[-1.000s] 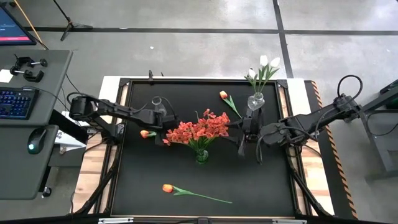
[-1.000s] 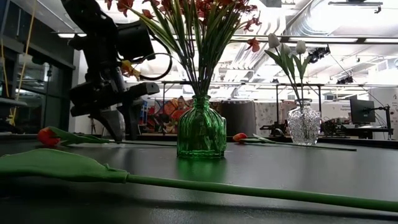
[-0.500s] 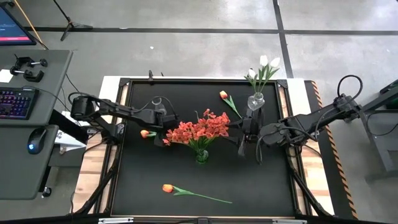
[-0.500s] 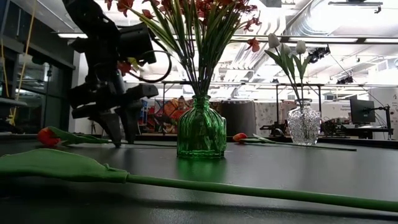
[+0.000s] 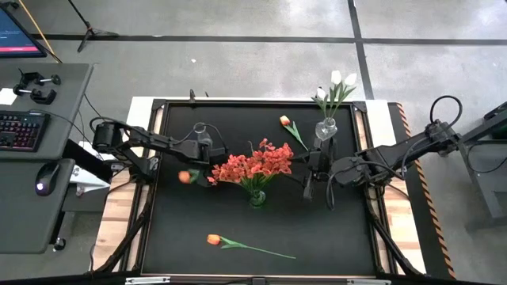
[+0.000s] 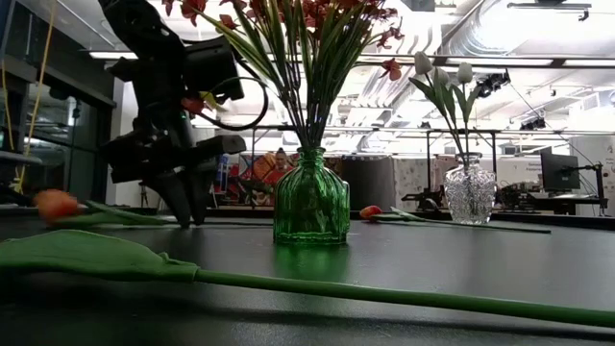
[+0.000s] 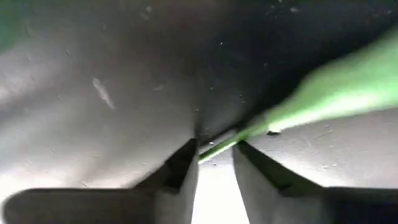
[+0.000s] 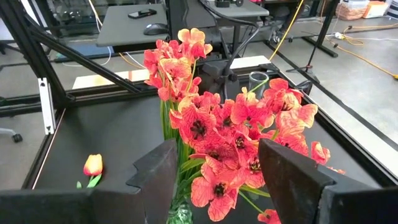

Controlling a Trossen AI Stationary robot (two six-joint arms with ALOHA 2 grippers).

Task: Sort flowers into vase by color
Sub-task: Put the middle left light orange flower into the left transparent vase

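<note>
— since a second ago, what moves?
— orange tulip slides toward 7 o'clock; left gripper has its fingers nearly closed on that green stem.
— right gripper?
— wide open, holding nothing, at 3 o'clock of the green vase with red-orange blossoms.

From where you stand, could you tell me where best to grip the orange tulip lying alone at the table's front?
Probably mid-stem, from straight above. The orange tulip lies flat, its thin green stem running rightward with bare table on both sides, so fingers can straddle it crosswise and spare the bloom.
</note>
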